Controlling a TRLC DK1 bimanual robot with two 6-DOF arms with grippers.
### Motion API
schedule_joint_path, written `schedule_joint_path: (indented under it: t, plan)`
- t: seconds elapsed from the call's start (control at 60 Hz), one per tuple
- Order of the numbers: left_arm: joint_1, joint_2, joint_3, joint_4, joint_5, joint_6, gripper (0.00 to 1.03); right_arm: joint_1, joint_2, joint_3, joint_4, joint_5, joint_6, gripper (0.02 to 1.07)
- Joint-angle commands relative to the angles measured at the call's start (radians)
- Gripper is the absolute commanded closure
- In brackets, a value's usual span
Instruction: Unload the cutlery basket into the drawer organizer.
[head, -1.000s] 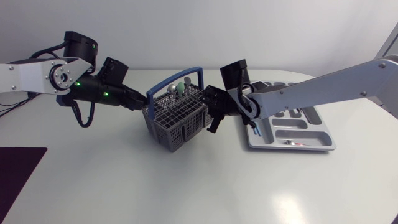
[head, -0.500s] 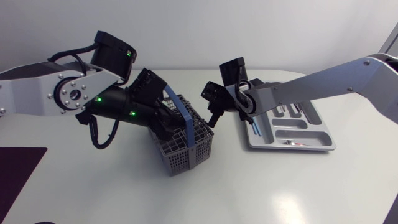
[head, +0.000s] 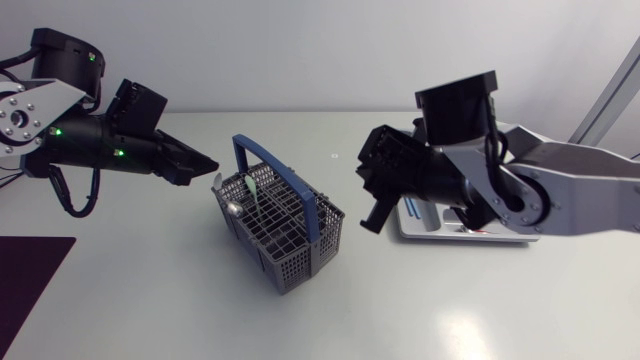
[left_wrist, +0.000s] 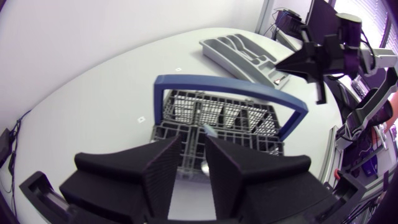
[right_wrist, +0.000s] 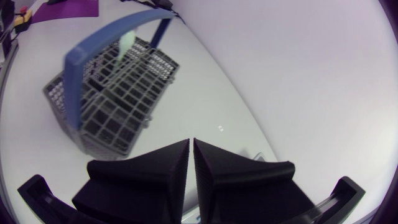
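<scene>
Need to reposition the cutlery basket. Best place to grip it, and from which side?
Take the blue handle at mid-span of its top bar, from above, with the fingers across its narrow sides. It stands upright over the cutlery basket with a gap beneath. The basket's own walls look too wide to pinch.

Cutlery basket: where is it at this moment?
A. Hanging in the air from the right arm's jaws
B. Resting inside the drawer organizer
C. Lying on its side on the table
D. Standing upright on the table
D: the cutlery basket stands upright on the table with its blue handle raised, apart from the drawer organizer.
</scene>
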Motion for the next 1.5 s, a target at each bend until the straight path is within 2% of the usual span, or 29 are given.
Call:
schedule_joint_path:
  t: [0.0,0.233,0.35,0.45,0.583,0.767,0.883,0.933,1.183,1.483]
  plan:
    - [0.055,0.068,0.026,-0.009,0.016,0.069,0.55,0.043,-0.065,-0.077,-0.047,0.001,0.060,0.94]
    - [0.109,0.255,0.072,0.048,0.020,0.090,0.56,0.149,-0.120,-0.174,-0.050,0.013,0.123,0.94]
    - [0.118,0.300,0.087,0.069,0.020,0.090,0.73,0.182,-0.120,-0.196,-0.048,0.018,0.142,0.94]
    - [0.130,0.323,0.103,0.091,0.020,0.087,0.80,0.201,-0.108,-0.206,-0.045,0.018,0.149,0.94]
    - [0.139,0.363,0.133,0.094,0.030,0.081,0.80,0.216,-0.085,-0.219,-0.031,0.018,0.160,0.94]
    - [0.125,0.398,0.139,0.091,0.091,0.075,0.80,0.202,-0.036,-0.222,0.030,0.019,0.159,0.94]
    - [0.106,0.424,0.142,0.091,0.091,0.075,0.81,0.190,0.014,-0.211,0.068,0.019,0.151,0.94]
    - [0.099,0.430,0.142,0.091,0.091,0.075,0.85,0.188,0.033,-0.205,0.082,0.019,0.149,0.94]
    - [0.092,0.423,0.109,0.089,0.089,0.081,0.86,0.150,0.113,-0.163,0.145,0.018,0.139,0.94]
    - [0.095,0.355,0.041,0.089,0.093,0.089,0.86,0.061,0.172,-0.064,0.160,-0.013,0.117,0.94]
